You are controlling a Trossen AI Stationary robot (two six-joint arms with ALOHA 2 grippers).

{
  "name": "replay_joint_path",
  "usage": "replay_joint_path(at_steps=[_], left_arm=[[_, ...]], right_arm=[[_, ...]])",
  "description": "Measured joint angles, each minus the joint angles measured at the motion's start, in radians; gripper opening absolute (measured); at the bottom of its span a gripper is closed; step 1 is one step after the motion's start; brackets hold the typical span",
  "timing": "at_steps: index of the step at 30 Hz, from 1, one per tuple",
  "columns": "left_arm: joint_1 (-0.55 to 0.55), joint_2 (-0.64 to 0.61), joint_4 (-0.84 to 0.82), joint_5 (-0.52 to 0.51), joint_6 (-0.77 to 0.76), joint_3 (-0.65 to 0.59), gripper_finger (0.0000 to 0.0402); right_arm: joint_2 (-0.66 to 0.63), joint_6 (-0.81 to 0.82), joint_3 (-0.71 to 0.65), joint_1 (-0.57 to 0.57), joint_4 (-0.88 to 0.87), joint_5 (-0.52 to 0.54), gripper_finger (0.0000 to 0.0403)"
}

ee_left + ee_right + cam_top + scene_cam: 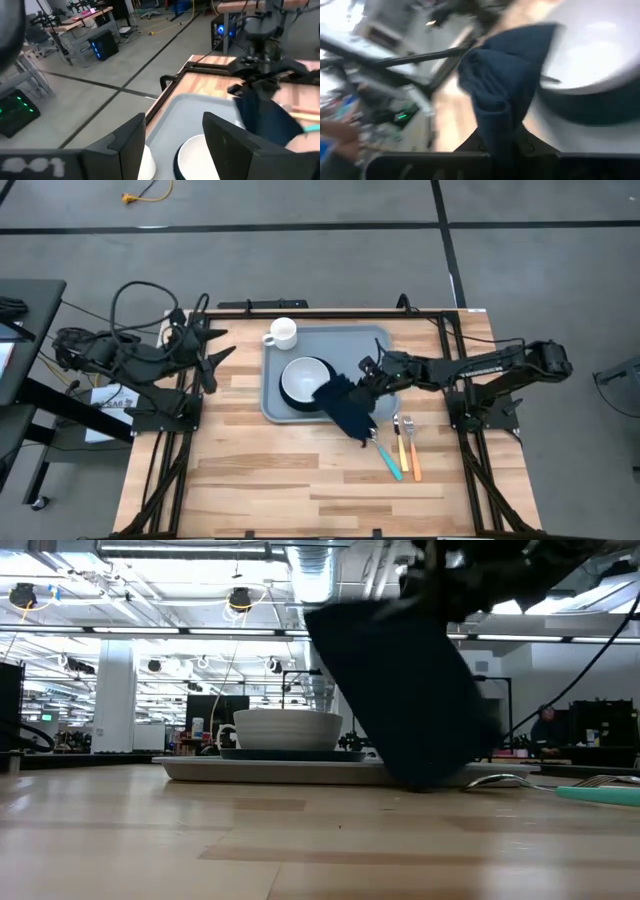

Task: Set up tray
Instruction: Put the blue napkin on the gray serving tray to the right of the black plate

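One claw — the right claw — is clamped on the navy napkin over the tray.

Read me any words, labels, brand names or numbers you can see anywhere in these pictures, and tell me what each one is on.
None can be read.
Pale lettering along the right arm: too small to read.
White paper sheet beside the left arm's stand: print too small to read.
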Motion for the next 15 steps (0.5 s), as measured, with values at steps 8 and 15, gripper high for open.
replay_joint_path(at_steps=[8, 15], left_arm=[[0.0, 0.068, 0.0, 0.007, 0.063, 0.0, 0.0187], [0.0, 0.099, 0.005, 0.004, 0.065, 0.0, 0.0187]], right_arm=[[0.0, -0.104, 0.0, -0.114, -0.196, 0.102, 0.0], [0.001, -0.166, 0.0, -0.22, -0.303, 0.154, 0.0]])
